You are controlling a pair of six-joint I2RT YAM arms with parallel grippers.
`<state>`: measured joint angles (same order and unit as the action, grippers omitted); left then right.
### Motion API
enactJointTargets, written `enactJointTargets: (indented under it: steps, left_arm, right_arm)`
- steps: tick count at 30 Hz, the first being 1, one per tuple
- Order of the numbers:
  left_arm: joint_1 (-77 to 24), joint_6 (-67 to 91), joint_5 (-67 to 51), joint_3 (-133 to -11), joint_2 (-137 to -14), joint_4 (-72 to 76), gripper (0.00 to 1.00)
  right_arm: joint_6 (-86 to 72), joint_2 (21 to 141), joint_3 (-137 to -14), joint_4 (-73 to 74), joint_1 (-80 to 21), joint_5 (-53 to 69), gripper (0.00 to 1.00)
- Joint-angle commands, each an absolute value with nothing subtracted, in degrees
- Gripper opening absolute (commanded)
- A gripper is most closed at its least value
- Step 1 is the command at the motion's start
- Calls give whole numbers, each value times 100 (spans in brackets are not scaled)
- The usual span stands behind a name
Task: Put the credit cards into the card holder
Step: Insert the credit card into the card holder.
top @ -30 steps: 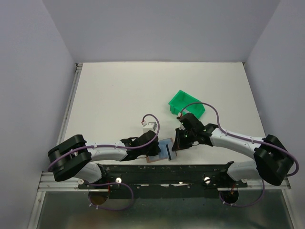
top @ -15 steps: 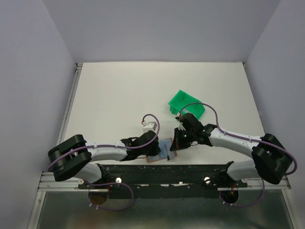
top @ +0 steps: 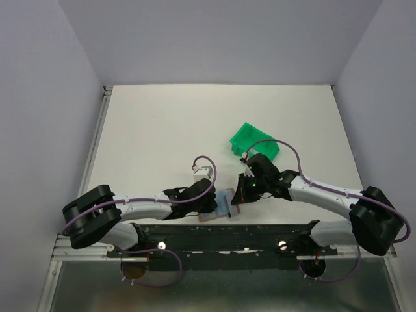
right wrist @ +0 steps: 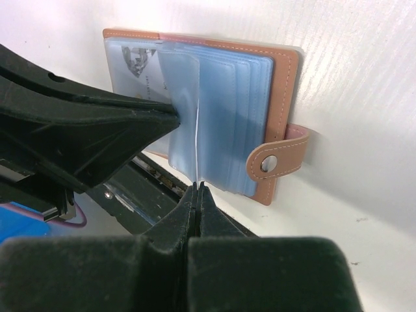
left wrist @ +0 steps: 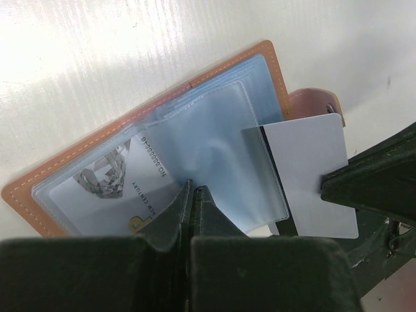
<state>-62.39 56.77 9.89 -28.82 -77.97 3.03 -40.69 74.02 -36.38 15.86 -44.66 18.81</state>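
Left wrist shows credit card (left wrist: 309, 172) at card holder (left wrist: 214, 130) — right, seemingly, its edge.

Robot lab booth; plain grey walls (top: 214, 39); white table (top: 162, 123)

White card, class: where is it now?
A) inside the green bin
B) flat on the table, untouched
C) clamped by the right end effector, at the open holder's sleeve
C: the right end effector clamps the white card, its striped end overlapping a clear sleeve of the open card holder.
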Motion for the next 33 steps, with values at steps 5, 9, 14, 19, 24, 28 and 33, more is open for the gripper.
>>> enactJointTargets:
  steps: [5, 9, 14, 19, 24, 28, 33]
  left_arm:
    - [-6275, 5634, 1239, -2953, -7568, -149, 0]
    - [-6275, 5643, 1292, -2927, -7401, -141, 0]
    - [-6275, 5572, 1318, -2936, -7216, -97, 0]
    - [-6275, 5555, 1371, -2927, -6927, -193, 0]
    - [-6275, 5712, 1625, -2865, -6338, -614, 0]
    - [-6275, 5853, 1933, -2725, -5688, -1027, 0]
    - [-6275, 5959, 2223, -2584, -4967, -1528, 0]
  right_arm:
    - [-4140, 7471, -3568, 1169, -4474, 2259, 0]
    - [-4210, 7558, -3542, 985, -4474, 2382, 0]
    - [-4254, 7743, -3568, 844, -4474, 2478, 0]
    - [-4298, 7796, -3568, 730, -4465, 2549, 1]
    - [-4263, 7805, -3560, 441, -4474, 2829, 0]
    - [-4324, 7971, -3533, 62, -4474, 3163, 0]
    - [-4403, 8401, -3595, -307, -4500, 3305, 0]
